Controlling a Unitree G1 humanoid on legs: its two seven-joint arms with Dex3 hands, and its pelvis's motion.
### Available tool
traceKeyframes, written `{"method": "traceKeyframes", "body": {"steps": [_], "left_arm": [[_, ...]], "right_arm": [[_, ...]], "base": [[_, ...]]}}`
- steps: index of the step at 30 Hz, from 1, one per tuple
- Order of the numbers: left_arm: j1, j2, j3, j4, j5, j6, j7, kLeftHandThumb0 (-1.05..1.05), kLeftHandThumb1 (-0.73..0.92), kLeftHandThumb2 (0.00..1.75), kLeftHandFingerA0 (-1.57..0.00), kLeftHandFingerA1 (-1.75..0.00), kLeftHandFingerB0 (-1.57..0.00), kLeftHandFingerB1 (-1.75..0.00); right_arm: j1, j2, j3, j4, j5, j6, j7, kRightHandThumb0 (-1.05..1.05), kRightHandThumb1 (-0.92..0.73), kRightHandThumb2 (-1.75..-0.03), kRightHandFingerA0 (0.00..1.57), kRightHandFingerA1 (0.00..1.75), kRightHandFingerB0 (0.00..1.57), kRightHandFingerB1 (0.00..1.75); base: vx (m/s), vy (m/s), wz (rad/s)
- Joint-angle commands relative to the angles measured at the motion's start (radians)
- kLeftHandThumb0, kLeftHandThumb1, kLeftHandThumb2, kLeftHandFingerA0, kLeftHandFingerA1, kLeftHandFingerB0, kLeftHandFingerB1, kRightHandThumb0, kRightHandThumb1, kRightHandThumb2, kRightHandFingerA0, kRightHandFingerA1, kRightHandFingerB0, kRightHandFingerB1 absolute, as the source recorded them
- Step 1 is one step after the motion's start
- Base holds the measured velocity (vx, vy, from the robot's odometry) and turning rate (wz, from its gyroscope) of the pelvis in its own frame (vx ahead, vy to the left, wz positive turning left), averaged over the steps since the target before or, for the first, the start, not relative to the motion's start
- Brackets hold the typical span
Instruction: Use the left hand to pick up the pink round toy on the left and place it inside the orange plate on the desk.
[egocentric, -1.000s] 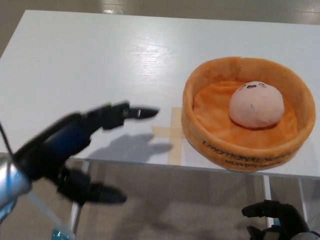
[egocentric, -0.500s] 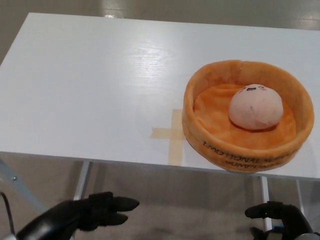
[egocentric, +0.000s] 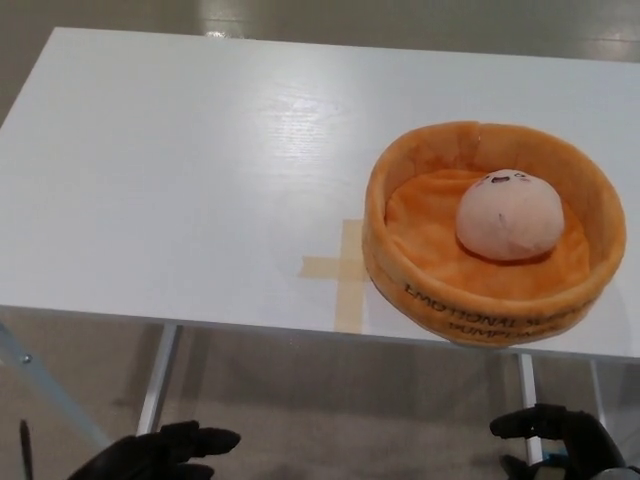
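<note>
Toy: the pink round toy (egocentric: 510, 214) lies inside the orange plate (egocentric: 430, 285), a little right of the middle, and it touches the soft floor of the plate. A small face is drawn on its upper side.
Plate: a plush orange plate with a high rim, it stands on the right part of the bench (egocentric: 180, 170), near the front edge. Dark letters run along its front wall, upright from here.
Bench: white top, bare on the left half. A cross of tan tape (egocentric: 340, 270) is stuck on it just left of the plate.
Left robot hand (egocentric: 160, 458): low at the bottom edge, below the front edge of the bench and well apart from the plate. It holds nothing; the fingers point to the right and lie loosely apart.
Right robot hand (egocentric: 555, 438): at the bottom right corner, below the bench, also empty. Only part of it shows, so I cannot tell how wide its fingers are.
Floor: seen under the bench, with the white bench legs (egocentric: 157, 375).
</note>
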Motion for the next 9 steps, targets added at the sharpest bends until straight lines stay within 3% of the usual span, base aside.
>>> {"method": "traceKeyframes", "body": {"steps": [1,2,6,7,8,9], "left_arm": [[-0.109,-0.056,-0.060,0.360,0.212,-0.089,0.344,-0.56,0.45,0.69,-0.09,-0.37,-0.18,-0.37],[-0.115,-0.067,-0.047,0.389,0.188,-0.063,0.331,-0.51,0.55,0.60,-0.07,-0.22,-0.14,-0.31],[-0.131,-0.084,-0.027,0.453,0.156,-0.027,0.321,-0.50,0.57,0.59,-0.07,-0.21,-0.13,-0.31],[-0.140,-0.092,-0.010,0.471,0.140,-0.011,0.323,-0.54,0.61,0.61,-0.08,-0.23,-0.14,-0.29],[-0.149,-0.099,0.004,0.487,0.127,0.010,0.326,-0.62,0.51,0.79,-0.05,-0.32,-0.07,-0.39],[-0.155,-0.103,0.013,0.498,0.118,0.025,0.328,-0.62,0.51,0.79,-0.05,-0.32,-0.07,-0.39]], "right_arm": [[0.068,0.006,-0.020,-0.006,0.017,-0.037,-0.022,-0.10,-0.53,-0.64,0.60,0.90,0.52,0.76],[0.076,0.007,-0.020,-0.006,0.018,-0.040,-0.023,-0.08,-0.54,-0.61,0.57,0.88,0.47,0.74],[0.089,0.012,-0.025,-0.008,0.020,-0.046,-0.025,-0.08,-0.53,-0.61,0.58,0.89,0.48,0.74],[0.087,0.013,-0.030,-0.008,0.024,-0.048,-0.022,-0.06,-0.51,-0.63,0.59,0.92,0.49,0.76],[0.085,0.013,-0.035,-0.008,0.028,-0.049,-0.019,-0.07,-0.52,-0.62,0.58,0.91,0.48,0.75],[0.084,0.014,-0.038,-0.008,0.030,-0.050,-0.017,-0.07,-0.52,-0.62,0.58,0.91,0.48,0.75]], "base": [[0.00,0.000,0.00],[0.00,0.000,0.00],[0.00,0.000,0.00],[0.00,0.000,0.00],[0.00,0.000,0.00],[0.00,0.000,0.00]]}}
